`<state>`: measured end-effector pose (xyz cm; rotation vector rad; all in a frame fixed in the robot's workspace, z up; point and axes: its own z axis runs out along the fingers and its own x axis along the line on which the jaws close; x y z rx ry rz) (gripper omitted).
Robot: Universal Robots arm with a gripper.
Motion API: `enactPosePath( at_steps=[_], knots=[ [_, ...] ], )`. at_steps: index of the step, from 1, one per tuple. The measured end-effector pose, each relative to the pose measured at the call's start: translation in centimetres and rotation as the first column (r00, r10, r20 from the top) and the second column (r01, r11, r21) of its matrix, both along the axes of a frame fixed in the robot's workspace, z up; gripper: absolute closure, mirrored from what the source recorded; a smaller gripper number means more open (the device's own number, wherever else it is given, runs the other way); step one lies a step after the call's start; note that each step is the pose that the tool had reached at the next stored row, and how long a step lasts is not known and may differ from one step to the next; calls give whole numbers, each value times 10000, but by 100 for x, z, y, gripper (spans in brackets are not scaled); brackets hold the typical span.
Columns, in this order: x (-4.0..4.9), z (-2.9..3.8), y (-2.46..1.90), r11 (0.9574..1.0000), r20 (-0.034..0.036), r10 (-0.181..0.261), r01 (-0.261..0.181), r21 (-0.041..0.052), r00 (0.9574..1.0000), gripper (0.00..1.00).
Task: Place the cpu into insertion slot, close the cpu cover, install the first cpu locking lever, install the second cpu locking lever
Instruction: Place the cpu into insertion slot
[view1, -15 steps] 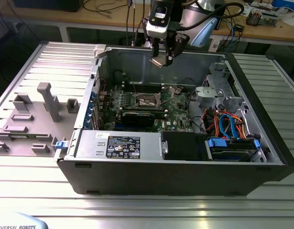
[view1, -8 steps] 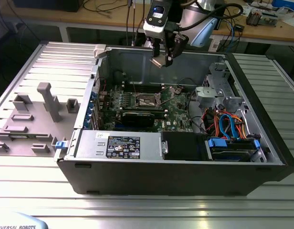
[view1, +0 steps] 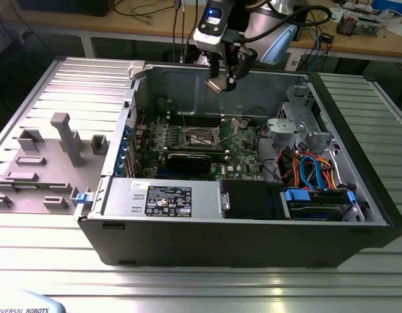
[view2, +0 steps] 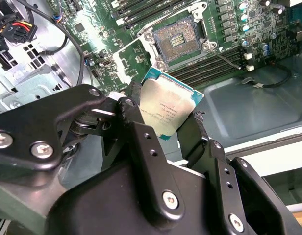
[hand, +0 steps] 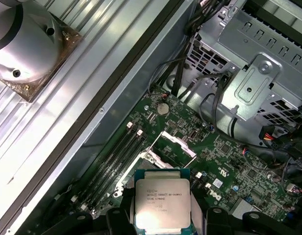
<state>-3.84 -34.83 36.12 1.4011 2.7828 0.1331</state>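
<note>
One cpu (view2: 168,104) in pincer (view2: 164,116); second wrist view bares insertion slot (view2: 179,38).

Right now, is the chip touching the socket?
Apart. In the second wrist view the gripper holds the cpu, a clear gap separating it from the insertion slot.

Silver-topped cpu (view2: 166,108) — held aloft, tilted, green-edged, well above the insertion slot (view2: 176,38) — square socket, uncovered, contacts showing
</note>
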Motion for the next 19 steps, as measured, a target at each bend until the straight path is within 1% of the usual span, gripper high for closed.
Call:
enactPosePath(
  at_steps=[12, 15, 16, 19],
  knots=[
    [0, 0, 0, 10000, 0, -48, 48, 1, 10000, 46],
    [0, 0, 0, 9995, 0, -309, 309, 1, 9995, 46],
    [0, 0, 0, 9985, 0, -547, 547, 1, 9985, 46],
    [0, -1, 0, 9955, 0, -944, 944, 1, 9955, 46]
  ],
)
